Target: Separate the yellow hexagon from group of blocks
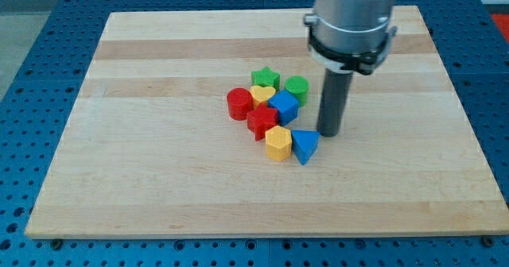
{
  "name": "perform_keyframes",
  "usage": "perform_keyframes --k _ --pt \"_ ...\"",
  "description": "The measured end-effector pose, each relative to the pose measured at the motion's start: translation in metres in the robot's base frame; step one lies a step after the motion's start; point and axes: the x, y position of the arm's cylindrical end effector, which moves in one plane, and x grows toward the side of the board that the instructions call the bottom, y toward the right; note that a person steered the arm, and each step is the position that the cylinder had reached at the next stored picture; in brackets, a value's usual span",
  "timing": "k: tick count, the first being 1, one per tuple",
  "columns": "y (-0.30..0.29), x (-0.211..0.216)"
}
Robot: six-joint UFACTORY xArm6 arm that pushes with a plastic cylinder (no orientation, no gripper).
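Where the cluster of blocks sits near the middle of the wooden board (159, 179), the yellow hexagon (278, 143) forms its lower edge toward the view's bottom. It is a short, chunky prism, bright yellow, with a flat top face and faceted sides; its lower side faces look a shade darker.

Neighbours: the blue triangle (305, 145) touches or sits just beside it on the view's right. The red block (261, 122), star-like in outline, lies just above and to the left of it. Further up: blue cube (284, 106), a yellow heart, red cylinder (238, 104) at the cluster's left, green star (266, 79) and green cylinder (297, 87) at the top.

My tip (329, 133) rests on the board to the right of the cluster, just above and right of the blue triangle. It is near that triangle, but whether it touches I cannot tell. The yellow hexagon lies to the left of and slightly below my tip, with the blue triangle between them. The rod is a plain dark bar with nothing to open or close and it carries nothing. It hangs upright from the grey arm housing (352, 17) at the view's top.
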Motion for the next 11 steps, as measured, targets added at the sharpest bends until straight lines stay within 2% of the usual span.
perform_keyframes --k 2,9,11 --pt "0.008 0.035" --pt "-0.162 0.031" --pt "-0.177 0.011"
